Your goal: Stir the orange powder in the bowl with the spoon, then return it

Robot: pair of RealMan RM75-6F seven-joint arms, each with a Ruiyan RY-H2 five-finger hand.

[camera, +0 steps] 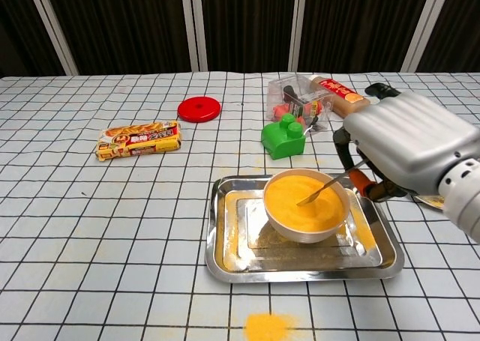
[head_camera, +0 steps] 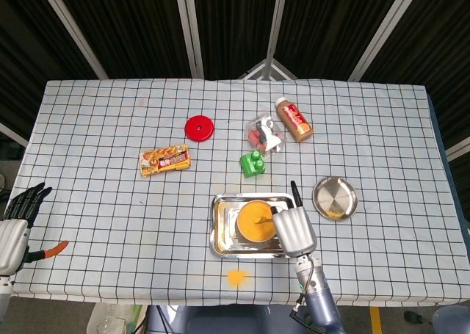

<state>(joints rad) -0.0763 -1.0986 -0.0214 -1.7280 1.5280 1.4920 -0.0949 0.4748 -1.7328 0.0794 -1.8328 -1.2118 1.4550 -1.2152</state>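
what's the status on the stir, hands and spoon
Right robot hand holds spoon, bowl end in the orange powder. Left robot hand open at table edge, idle. Bowl sits in steel tray; powder spill in front, nothing blocking.
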